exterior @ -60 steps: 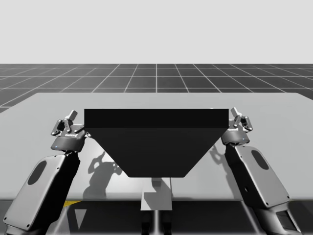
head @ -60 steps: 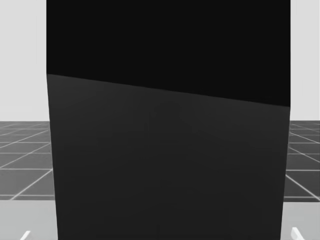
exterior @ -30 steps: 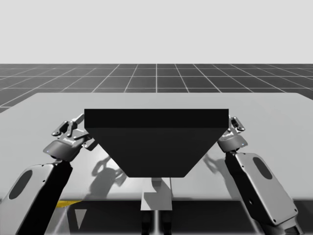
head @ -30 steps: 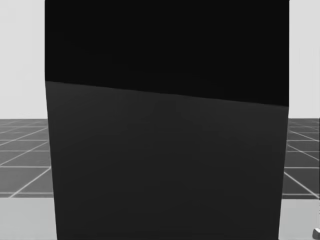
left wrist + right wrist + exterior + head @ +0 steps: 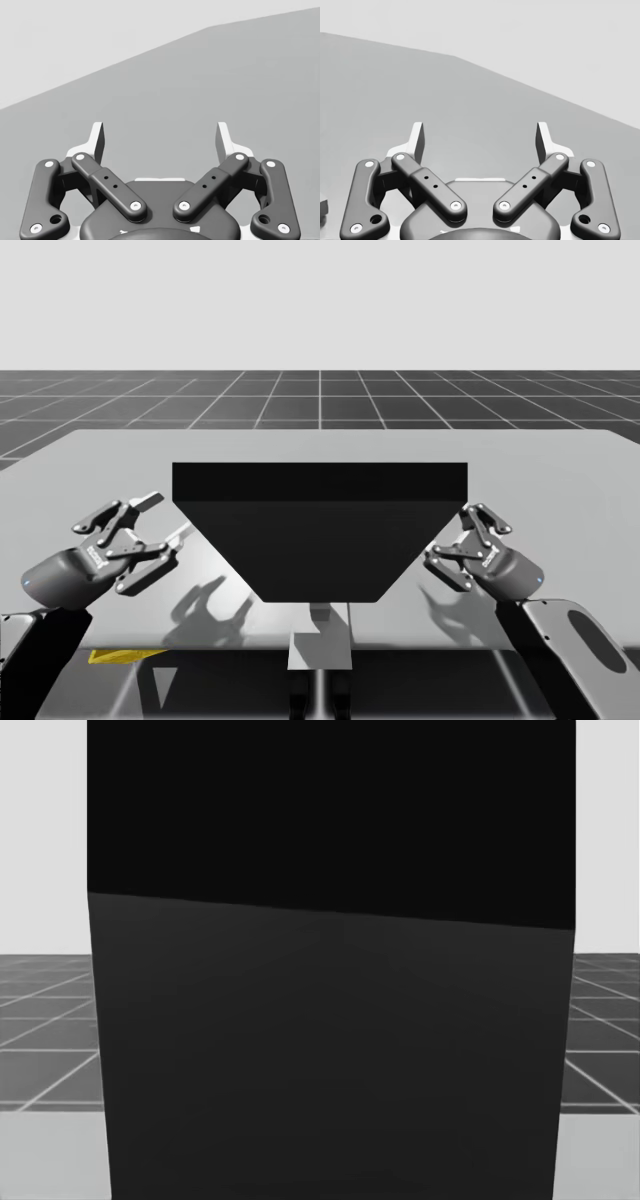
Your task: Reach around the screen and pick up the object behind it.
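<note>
Since the dark screen (image 5: 320, 530) stands on the surface (image 5: 560, 470) in the high view, with the left end effector (image 5: 158, 522) near its left flank and the right end effector (image 5: 452, 538) just beside its right, the object must lie beyond and inward of both, hidden; its look, long axis and nearer arm cannot be told. In the head view, the screen blocks what lies ahead. In the wrist views, the left one's fingers (image 5: 98, 140) and the right one's fingers (image 5: 543, 140) stand apart, nothing between them.
</note>
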`<state>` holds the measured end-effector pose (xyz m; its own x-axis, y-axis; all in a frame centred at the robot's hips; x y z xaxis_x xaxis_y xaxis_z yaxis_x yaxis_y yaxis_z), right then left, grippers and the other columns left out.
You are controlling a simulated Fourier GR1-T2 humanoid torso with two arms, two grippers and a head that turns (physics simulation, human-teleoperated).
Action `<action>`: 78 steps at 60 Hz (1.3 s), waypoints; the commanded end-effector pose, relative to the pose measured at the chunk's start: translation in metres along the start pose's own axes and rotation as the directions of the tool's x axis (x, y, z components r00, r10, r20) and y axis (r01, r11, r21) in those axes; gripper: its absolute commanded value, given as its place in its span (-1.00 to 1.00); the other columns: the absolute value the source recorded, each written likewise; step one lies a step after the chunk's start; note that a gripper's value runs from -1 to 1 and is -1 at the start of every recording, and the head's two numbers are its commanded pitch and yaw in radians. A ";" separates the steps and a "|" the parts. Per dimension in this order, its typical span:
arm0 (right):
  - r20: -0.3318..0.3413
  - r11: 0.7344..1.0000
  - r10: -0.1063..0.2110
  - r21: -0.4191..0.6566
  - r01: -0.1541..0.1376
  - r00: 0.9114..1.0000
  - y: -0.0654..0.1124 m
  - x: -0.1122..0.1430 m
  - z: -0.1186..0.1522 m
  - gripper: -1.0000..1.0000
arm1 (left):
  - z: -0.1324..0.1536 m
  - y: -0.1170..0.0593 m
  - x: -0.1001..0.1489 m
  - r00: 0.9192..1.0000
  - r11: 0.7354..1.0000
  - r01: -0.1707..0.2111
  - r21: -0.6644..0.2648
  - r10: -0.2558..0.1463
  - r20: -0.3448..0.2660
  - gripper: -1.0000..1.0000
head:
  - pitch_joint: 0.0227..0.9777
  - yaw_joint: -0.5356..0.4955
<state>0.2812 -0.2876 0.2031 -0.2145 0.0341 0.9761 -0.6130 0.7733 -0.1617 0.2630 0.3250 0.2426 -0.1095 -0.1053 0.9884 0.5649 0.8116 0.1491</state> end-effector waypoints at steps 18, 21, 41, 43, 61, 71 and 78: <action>-0.022 0.937 0.022 0.348 -0.013 1.000 0.031 -0.024 0.048 -1.00 | 0.019 0.000 -0.014 0.999 0.964 0.027 -0.265 -0.034 -0.022 -1.00 | -0.68 0.06; -0.045 0.940 0.032 0.340 -0.014 0.998 0.032 -0.028 0.050 -1.00 | 0.018 -0.002 -0.017 0.998 0.958 0.033 -0.283 -0.045 -0.036 -1.00 | -0.68 0.06; -0.119 0.993 0.023 0.121 -0.009 0.993 0.012 -0.047 0.075 -1.00 | 0.012 -0.006 -0.026 0.996 0.950 0.042 -0.311 -0.065 -0.063 -1.00 | -0.64 -0.02; -0.123 0.994 0.019 0.111 -0.006 0.992 0.012 -0.048 0.076 -1.00 | 0.011 -0.006 -0.026 0.996 0.949 0.040 -0.313 -0.063 -0.064 -1.00 | -0.64 -0.03; -0.179 0.996 -0.092 -0.008 0.092 0.979 0.003 -0.065 0.058 -1.00 | 0.007 -0.008 -0.031 0.995 0.946 0.051 -0.321 -0.077 -0.069 -1.00 | -0.63 -0.07; -0.186 0.996 -0.091 -0.027 0.087 0.978 -0.004 -0.065 0.031 -1.00 | 0.006 -0.009 -0.032 0.994 0.946 0.055 -0.321 -0.081 -0.070 -1.00 | -0.62 -0.07; -0.206 0.996 -0.090 -0.015 0.089 0.974 -0.008 -0.067 0.014 -1.00 | 0.006 -0.009 -0.034 0.994 0.946 0.057 -0.318 -0.084 -0.073 -1.00 | -0.61 -0.07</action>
<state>0.2692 -0.3125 0.1355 -0.0077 0.0869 0.9962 -0.6192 0.7818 -0.0730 0.2566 0.3246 0.2097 -0.0966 -0.2100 0.9729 0.7896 0.5790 0.2033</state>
